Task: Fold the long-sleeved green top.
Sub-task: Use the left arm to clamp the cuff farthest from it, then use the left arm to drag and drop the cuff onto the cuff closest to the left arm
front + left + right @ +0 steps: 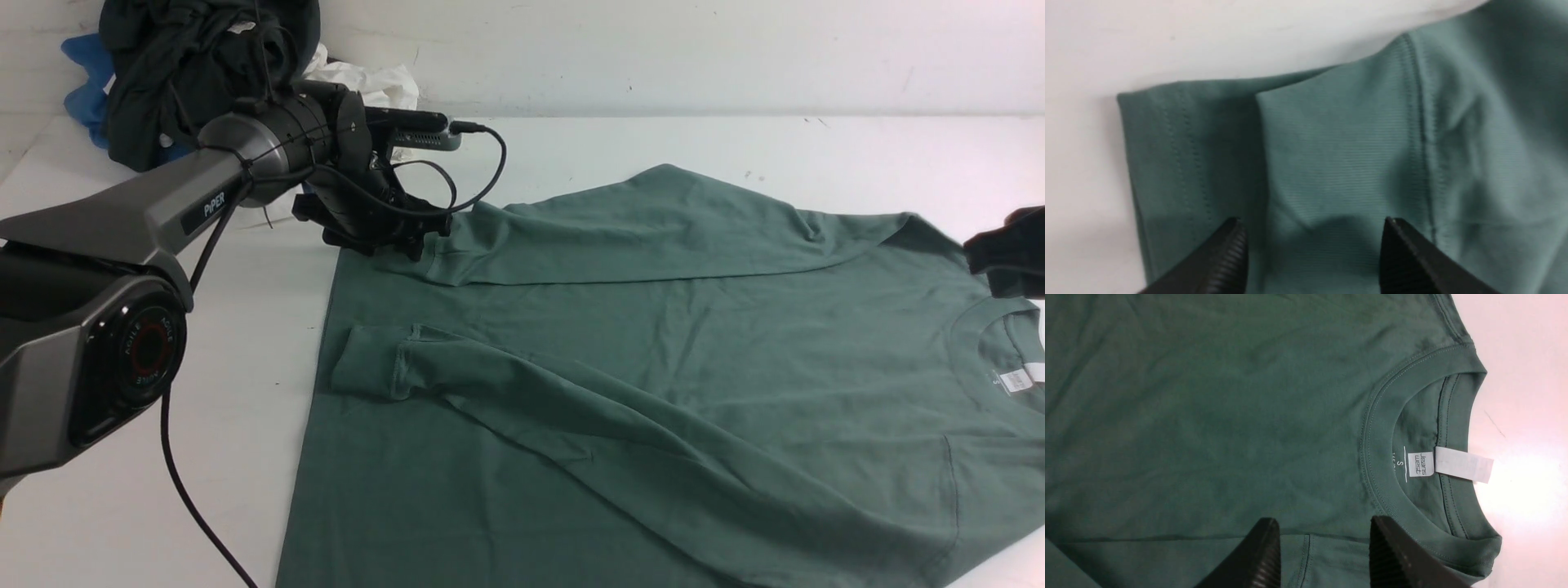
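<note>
While the green long-sleeved top lay flat on the white table, neck toward the robot's right and hem toward its left, both sleeves were folded in across the body. The far sleeve ran along the far edge, with the far cuff ending near the far hem corner. The near sleeve crossed diagonally, with the near cuff also close to the hem.

At that far corner the left gripper hung over the far cuff, jaws spread wide, nothing pinched. Left wrist view confirmed: cuff flat on the hem below the tips. Couldn't tell if the tips touched cloth.

At the right edge the right gripper sat over the near shoulder, just beside the collar. Its jaws stood apart too, cloth flat under the gap, no grip.

The white neck label stuck out past the collar.

At the far left corner sat a clothes pile: dark garment, blue garment, white garment.
</note>
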### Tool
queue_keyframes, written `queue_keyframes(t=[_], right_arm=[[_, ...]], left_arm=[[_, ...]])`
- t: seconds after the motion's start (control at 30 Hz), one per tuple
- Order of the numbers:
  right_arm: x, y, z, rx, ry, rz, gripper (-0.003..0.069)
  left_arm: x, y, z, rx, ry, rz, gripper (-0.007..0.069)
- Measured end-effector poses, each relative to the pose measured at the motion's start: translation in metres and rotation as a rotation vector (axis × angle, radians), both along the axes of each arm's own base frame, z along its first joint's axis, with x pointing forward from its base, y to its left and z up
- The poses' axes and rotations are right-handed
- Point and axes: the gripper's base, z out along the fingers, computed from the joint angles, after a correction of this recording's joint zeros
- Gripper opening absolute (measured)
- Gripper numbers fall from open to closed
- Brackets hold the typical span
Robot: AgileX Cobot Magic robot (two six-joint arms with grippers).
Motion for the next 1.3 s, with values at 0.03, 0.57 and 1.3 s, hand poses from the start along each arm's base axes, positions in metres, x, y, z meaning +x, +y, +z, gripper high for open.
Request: queue_keyframes(t=[0.03,0.57,1.3], right_arm=[[0.0,0.0,0.0,0.004,0.0,0.0,0.0294],[0.0,0.001,0.0,0.007,0.004,0.005,0.0294],[0.003,0.001,0.002,0.013,-0.041,0.01,0.0294]], left_arm=[[0.0,0.0,-0.002,0.003,0.002,0.001,0.0405],[0.001,0.0,0.0,0.012,-0.001,-0.013,0.0012],[-0.088,-0.022,0.181,0.022,-0.003,-0.21,0.0002]])
